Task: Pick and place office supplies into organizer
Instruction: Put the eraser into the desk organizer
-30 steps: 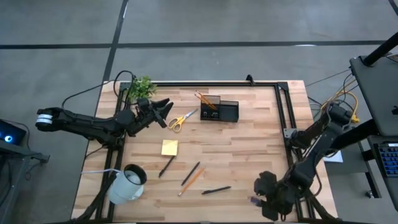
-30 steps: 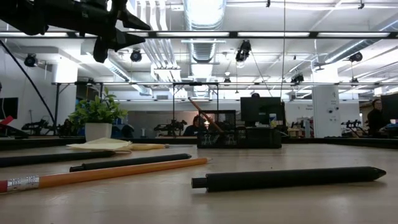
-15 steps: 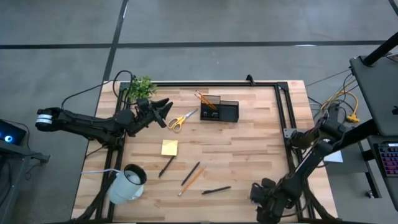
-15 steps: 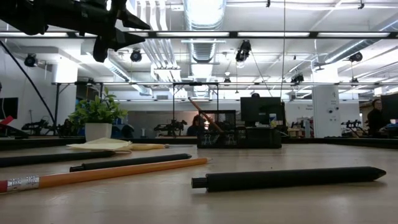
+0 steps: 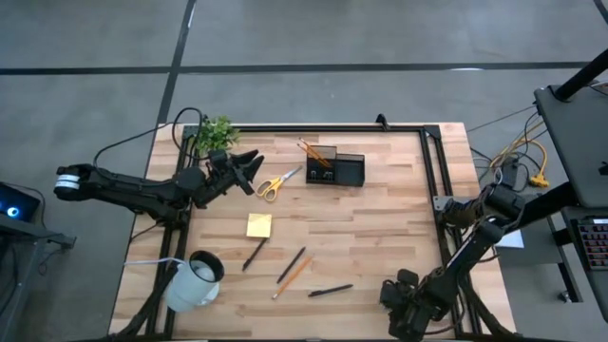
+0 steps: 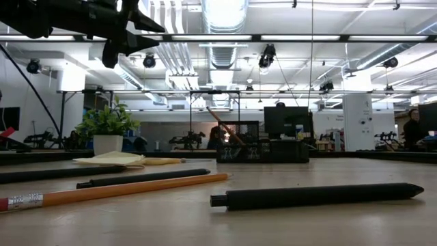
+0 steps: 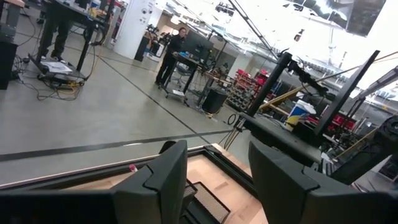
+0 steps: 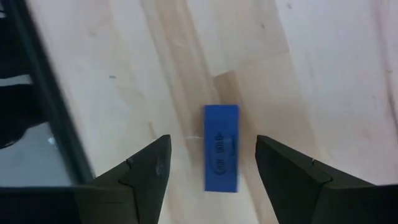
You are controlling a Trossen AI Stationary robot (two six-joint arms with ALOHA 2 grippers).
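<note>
Left gripper (image 5: 249, 167) spread wide, empty, hovering near the far left corner beside the scissors (image 5: 276, 182). Organizer (image 5: 334, 168) by the far edge, pencils inside. Right gripper (image 8: 211, 168) at the near right corner, fingers parted around a blue eraser (image 8: 222, 156) lying flat.

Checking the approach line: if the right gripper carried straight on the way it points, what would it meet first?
Probably the blue eraser, lying between the open fingers of the right gripper on the table.
</note>
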